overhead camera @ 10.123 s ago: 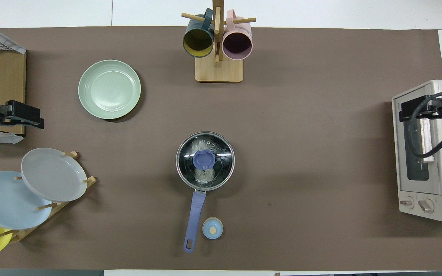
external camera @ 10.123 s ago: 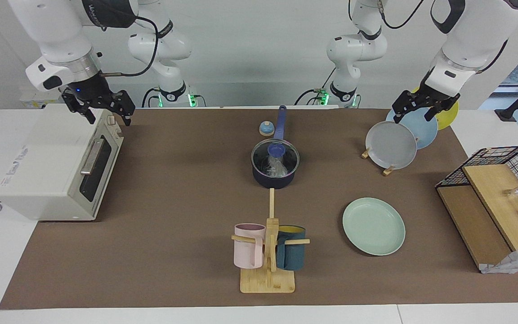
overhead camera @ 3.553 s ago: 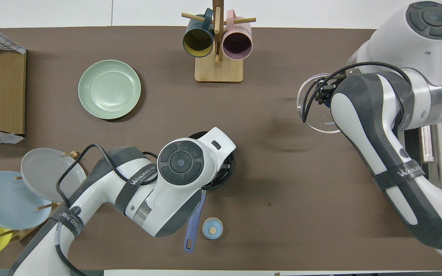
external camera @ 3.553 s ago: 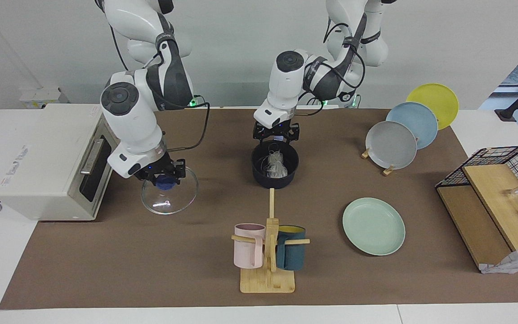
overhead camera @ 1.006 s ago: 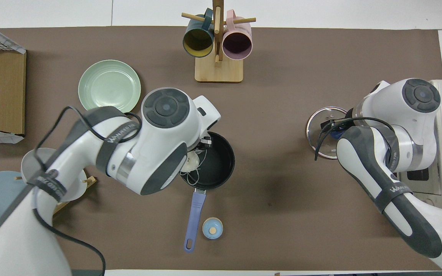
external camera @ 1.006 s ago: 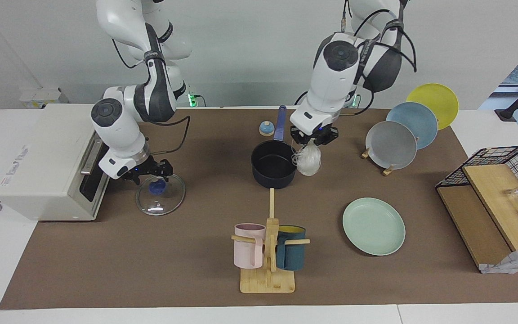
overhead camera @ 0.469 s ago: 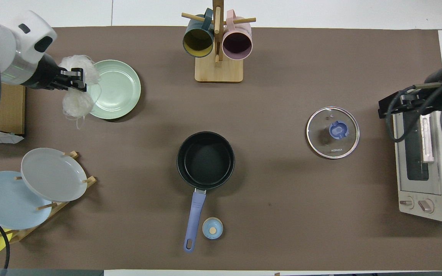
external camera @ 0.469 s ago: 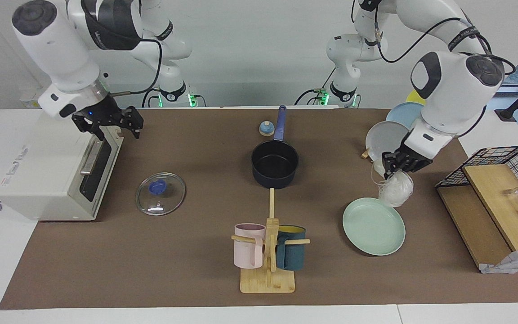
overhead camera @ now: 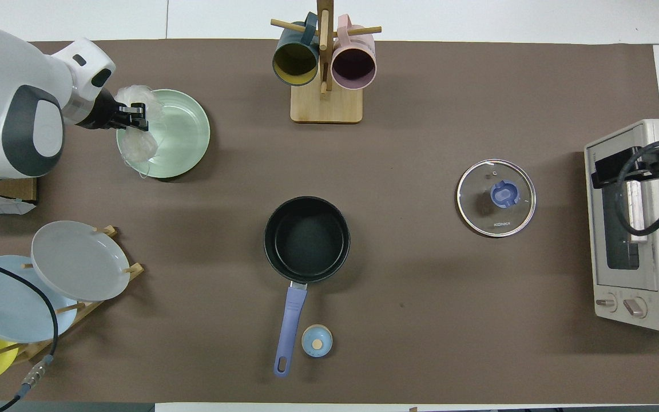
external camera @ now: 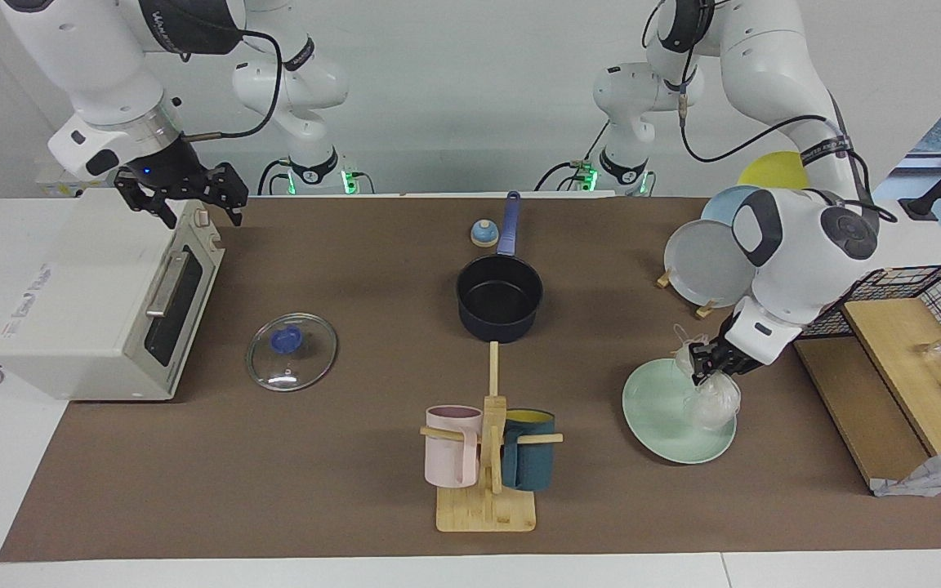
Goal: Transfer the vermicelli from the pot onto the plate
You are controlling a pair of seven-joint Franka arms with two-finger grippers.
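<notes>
Change: vermicelli (external camera: 711, 400) now low over plate (external camera: 657, 412), lower right (pot (external camera: 499, 298) emptied).
Left gripper (external camera: 703, 365): pinching the bundle.
Right gripper (external camera: 185, 196): spread, waiting, upper left.

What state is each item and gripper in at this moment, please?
pot: empty, uncovered.
glass lid: flat on table.
vermicelli: on the plate's rim, gripped.
plate: receiving the vermicelli.
left gripper: shut on vermicelli.
right gripper: open over toaster oven, waiting.

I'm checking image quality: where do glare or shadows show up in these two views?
Facing view: a bright glint on the glass lid. Overhead view: a dark shadow crescent under the plate edge nearest the robots; soft shadow beside the pot.
</notes>
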